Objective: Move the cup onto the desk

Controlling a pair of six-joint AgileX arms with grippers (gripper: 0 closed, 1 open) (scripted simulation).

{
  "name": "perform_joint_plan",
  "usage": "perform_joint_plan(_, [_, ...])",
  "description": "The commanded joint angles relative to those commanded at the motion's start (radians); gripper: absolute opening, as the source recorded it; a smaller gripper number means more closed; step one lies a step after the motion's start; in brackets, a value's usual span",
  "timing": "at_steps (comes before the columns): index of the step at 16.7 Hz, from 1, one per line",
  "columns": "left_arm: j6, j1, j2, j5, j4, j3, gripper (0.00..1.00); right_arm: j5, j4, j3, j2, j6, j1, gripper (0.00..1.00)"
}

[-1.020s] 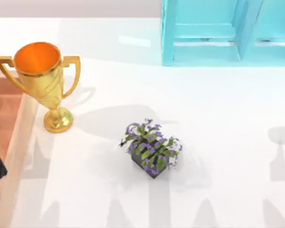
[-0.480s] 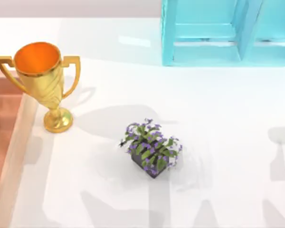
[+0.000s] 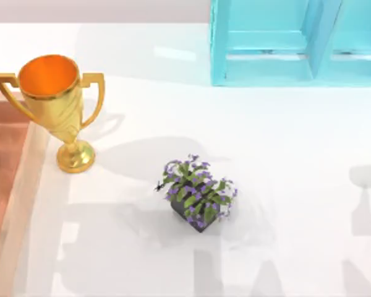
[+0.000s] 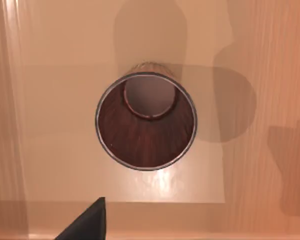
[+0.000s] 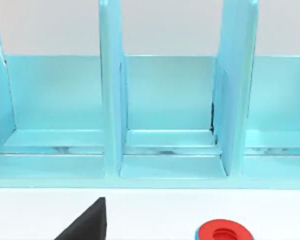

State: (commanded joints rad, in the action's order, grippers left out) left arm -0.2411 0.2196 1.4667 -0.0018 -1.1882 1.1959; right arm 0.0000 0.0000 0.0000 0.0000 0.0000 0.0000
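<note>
The cup (image 4: 146, 121) stands upright on the orange-brown wooden surface (image 4: 50, 100), seen from straight above in the left wrist view: a round open mouth with a thin pale rim, dark brownish-red ribbed inner walls and a lighter flat bottom. Its shadow falls across the wood beside it. The left claw (image 4: 87, 222) hangs above the cup, and 1 dark fingertip juts into the edge of that view, clear of the rim and touching nothing; whether this claw is wide or narrow I cannot tell.

From above, the wooden surface (image 3: 3, 185) lies at the far left of the scene, just beside the pale rim of the white bench (image 3: 297, 154). On the bench's left part stands a gold two-handled trophy (image 3: 52, 105), upright, with an orange inside. Near the middle sits a small dark planter of purple flowers (image 3: 198, 198), well apart from the trophy. A turquoise shelf unit (image 3: 284, 43) stands at the far side, right of centre.

The right claw (image 5: 87, 222) faces the shelf unit (image 5: 170, 100), whose 3 open compartments are parted by upright dividers. Again 1 dark fingertip shows, so I cannot tell its opening. A small red ring on a blue base (image 5: 222, 232) sits on the white bench (image 5: 150, 210) in front of the shelf.
</note>
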Motion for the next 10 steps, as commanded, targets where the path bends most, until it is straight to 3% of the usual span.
perform_joint_plan(4, [-0.024,0.024,0.134,-0.002,-0.111,0.139,1.0,0.0,0.0,0.0,0.0,0.0,0.0,1.0])
perform_joint_plan(10, [-0.024,0.022,0.143,-0.002,-0.114,0.145,1.0,0.0,0.0,0.0,0.0,0.0,0.0,1.0])
